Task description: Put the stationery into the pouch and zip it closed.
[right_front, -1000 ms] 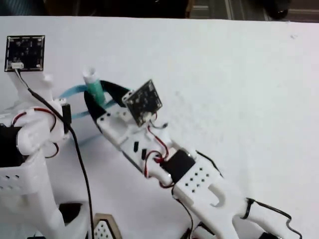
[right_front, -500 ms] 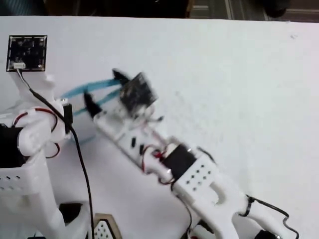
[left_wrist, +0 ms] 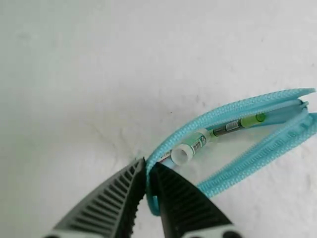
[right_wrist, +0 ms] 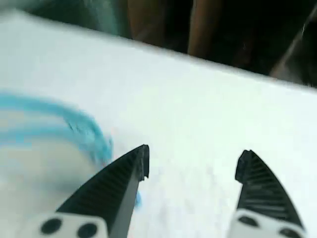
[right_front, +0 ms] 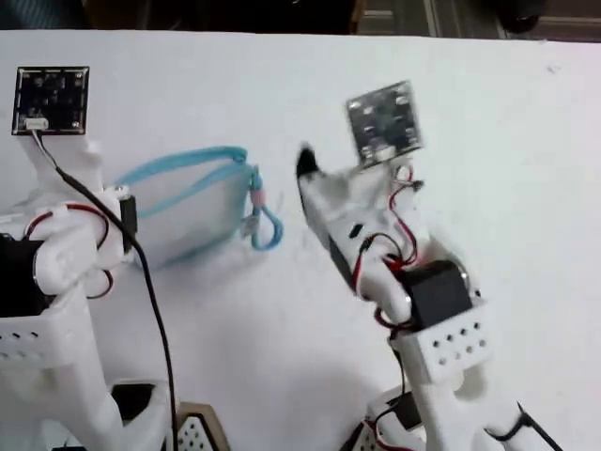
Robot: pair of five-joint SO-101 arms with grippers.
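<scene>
Now, pouch (right_front: 188, 211): lying by left edge of table (right_front: 498, 132), long axis running toward right arm (right_front: 413, 291); stationery (left_wrist: 198, 144) sitting inside, mouth gaping.
Left jaws: pinching pouch's end.
Right jaws: standing open, nearer zipper pull (right_front: 268, 225).

The pale pouch (right_front: 183, 211) with a light-blue zipper (left_wrist: 237, 106) lay flat on the white table (right_front: 470, 113), near its left edge, its mouth unzipped and gaping. A pen (left_wrist: 198, 143) with a white cap and a green band lay inside along the opening, cap towards the end pinched by the left gripper (left_wrist: 147, 171). A blue cord loop (right_front: 269, 225) trailed from the pouch's other end.
</scene>
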